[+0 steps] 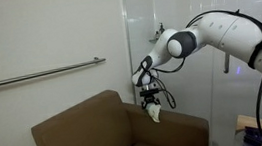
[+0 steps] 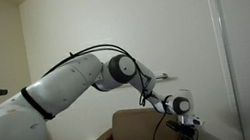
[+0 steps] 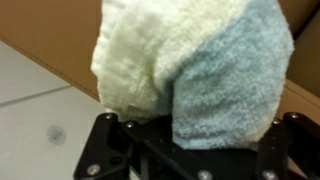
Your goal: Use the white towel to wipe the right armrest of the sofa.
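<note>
**Spotter:** What's in the jaws right now?

**Operator:** I've got the black two-finger gripper (image 1: 152, 104) clamped on the bunched white terry-cloth towel (image 3: 190, 60). The wrist view is nearly half cloth. It bulges out past the fingers, and one side is light blue.

**Spotter:** Where does that put you over the sofa?

**Operator:** In an exterior view the wad hangs straight below the gripper. It's over the padded brown armrest (image 1: 178, 130) of the brown upholstered sofa (image 1: 78, 135), up at the end where the armrest meets the backrest.

**Spotter:** Touching yet?

**Operator:** I can't tell. The bottom of the cloth and the top of the armrest sit right together from that angle. The wrist camera only shows brown upholstery peeking past the towel, plus pale floor off to one side.

**Spotter:** So which way do you go?

**Operator:** The surface I want is directly beneath me, so I'd press down a touch first. The armrest's long axis runs from the backrest out toward the sofa's front edge, and I'm at the back end of it. I reckon the wipe is a drag forward along that line. I'd keep the wrist square so the towel doesn't slide off the outer side.
</note>
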Tool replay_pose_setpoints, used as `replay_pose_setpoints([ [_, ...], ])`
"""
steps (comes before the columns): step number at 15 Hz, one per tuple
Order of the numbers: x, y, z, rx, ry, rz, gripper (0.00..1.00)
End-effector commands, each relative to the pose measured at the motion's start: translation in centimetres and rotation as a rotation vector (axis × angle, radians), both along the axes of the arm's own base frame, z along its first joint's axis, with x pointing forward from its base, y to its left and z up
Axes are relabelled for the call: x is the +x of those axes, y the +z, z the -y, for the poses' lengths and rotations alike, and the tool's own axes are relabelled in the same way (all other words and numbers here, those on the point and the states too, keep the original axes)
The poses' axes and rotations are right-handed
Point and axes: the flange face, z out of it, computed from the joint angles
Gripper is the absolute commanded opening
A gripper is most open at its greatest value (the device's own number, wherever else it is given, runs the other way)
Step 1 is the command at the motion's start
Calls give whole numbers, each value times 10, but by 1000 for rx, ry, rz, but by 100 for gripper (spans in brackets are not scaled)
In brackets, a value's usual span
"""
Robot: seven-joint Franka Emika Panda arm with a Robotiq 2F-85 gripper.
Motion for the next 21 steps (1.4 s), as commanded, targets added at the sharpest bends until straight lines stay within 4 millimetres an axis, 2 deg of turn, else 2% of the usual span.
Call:
replay_pose_setpoints([
  [1, -56, -10, 1, 42, 5, -90, 11],
  [5, -100, -7, 8, 42, -77, -143, 11],
  [9, -158, -9, 13, 70, -157, -212, 10],
  [14, -228, -9, 5, 68, -223, -232, 10],
  [17, -235, -16, 6, 43, -235, -226, 10],
  [21, -205, -24, 13, 27, -232, -197, 10],
])
